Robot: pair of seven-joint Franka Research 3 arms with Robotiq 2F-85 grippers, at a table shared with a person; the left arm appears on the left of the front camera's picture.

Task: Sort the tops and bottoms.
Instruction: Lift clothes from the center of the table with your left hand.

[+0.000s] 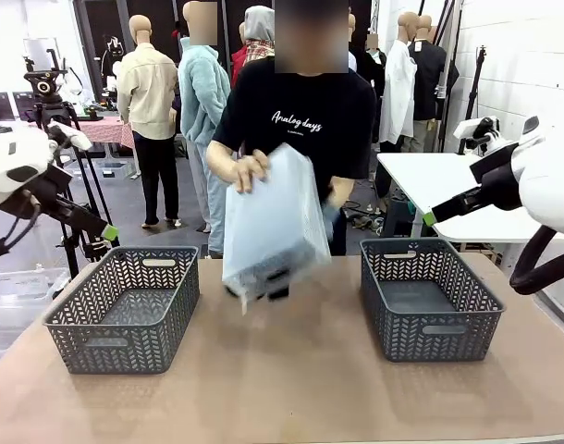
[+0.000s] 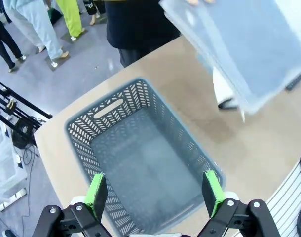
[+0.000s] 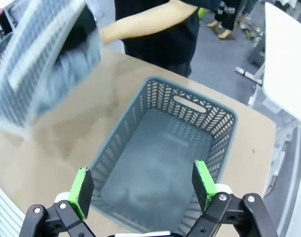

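mid counter, btw baskets: person tipping pale bin, clothes spilling out under it, blurry. left gripper + right gripper both open, empty. clothes soft, light, floppy; prob pinch a bunched fold

R end effector, jaws wide, above grey basket.

Front camera faces across the bench; wrist cameras look down close above its left basket and right basket; all share the tilted bin.
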